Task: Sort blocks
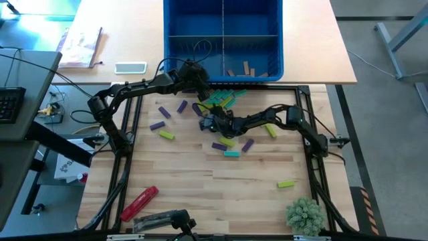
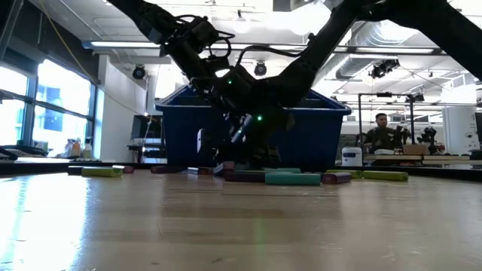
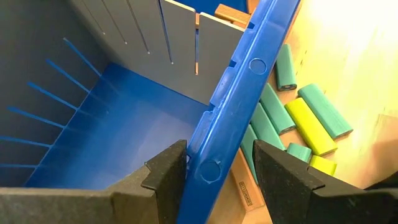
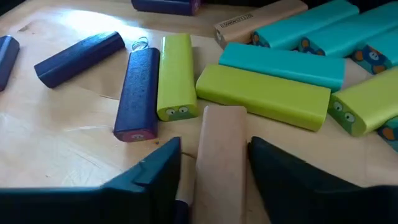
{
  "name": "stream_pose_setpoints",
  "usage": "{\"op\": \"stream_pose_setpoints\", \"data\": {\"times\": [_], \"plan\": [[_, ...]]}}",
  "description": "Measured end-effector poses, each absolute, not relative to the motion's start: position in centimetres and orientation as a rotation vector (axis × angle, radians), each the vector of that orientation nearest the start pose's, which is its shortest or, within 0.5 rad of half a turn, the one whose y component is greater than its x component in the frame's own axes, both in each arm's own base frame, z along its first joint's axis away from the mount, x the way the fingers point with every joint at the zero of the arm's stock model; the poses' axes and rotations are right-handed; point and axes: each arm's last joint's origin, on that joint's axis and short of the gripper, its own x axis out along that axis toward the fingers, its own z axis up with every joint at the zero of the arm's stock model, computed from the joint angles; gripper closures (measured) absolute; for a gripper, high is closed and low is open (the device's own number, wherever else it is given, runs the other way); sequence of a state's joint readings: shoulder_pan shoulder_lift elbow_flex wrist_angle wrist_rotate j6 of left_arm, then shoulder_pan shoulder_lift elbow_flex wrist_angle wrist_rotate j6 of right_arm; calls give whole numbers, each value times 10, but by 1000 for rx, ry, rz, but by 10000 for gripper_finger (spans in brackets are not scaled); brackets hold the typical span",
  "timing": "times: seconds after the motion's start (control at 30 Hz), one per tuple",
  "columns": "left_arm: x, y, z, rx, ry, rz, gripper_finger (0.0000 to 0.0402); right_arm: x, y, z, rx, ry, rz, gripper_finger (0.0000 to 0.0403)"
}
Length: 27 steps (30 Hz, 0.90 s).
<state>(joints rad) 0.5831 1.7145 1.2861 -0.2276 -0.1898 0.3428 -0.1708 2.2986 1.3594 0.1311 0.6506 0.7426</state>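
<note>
Between the right gripper's (image 4: 212, 163) fingers lies one tan block (image 4: 219, 163) on the table (image 4: 56, 155); the fingers sit on both sides of it, but I cannot tell if they squeeze it. Just past those fingers lie two purple blocks (image 4: 138, 93), lime blocks (image 4: 176, 74) and teal blocks (image 4: 283, 62). Little marks show on some block ends, too small to read. The left gripper's (image 3: 214, 169) fingers stand apart, one on each side of the blue bin's (image 3: 233, 112) wall, holding nothing. Tan blocks (image 1: 244, 69) lie inside that bin.
</note>
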Motion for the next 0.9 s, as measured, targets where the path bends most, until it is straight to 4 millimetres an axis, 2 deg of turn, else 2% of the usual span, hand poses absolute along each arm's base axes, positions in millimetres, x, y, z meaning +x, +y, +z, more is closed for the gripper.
{"op": "stream_pose_setpoints", "data": {"times": [0.17, 0.23, 0.3, 0.4, 0.47, 0.6, 0.7, 0.73, 0.8, 0.9], "plan": [[316, 215, 259, 183, 777, 621, 238, 443, -83, 79, 392, 503, -995, 329], [316, 215, 259, 183, 777, 622, 238, 442, -72, 92, 343, 528, -954, 371], [316, 215, 259, 183, 777, 622, 238, 440, -62, 112, 283, 562, -895, 395], [316, 215, 259, 183, 777, 622, 238, 434, -49, 171, 198, 498, -847, 394], [316, 215, 259, 183, 777, 623, 238, 424, -47, 214, 141, 447, -850, 399], [316, 215, 259, 183, 778, 623, 238, 395, -41, 272, 39, 430, -817, 400], [316, 215, 259, 184, 778, 625, 238, 369, -39, 318, 18, 354, -799, 403], [316, 215, 259, 184, 777, 625, 238, 361, -40, 329, 5, 343, -797, 402], [316, 215, 259, 183, 778, 624, 238, 352, -40, 336, -69, 387, -749, 401], [316, 215, 259, 183, 778, 625, 238, 349, -35, 327, -157, 471, -639, 401]]}}
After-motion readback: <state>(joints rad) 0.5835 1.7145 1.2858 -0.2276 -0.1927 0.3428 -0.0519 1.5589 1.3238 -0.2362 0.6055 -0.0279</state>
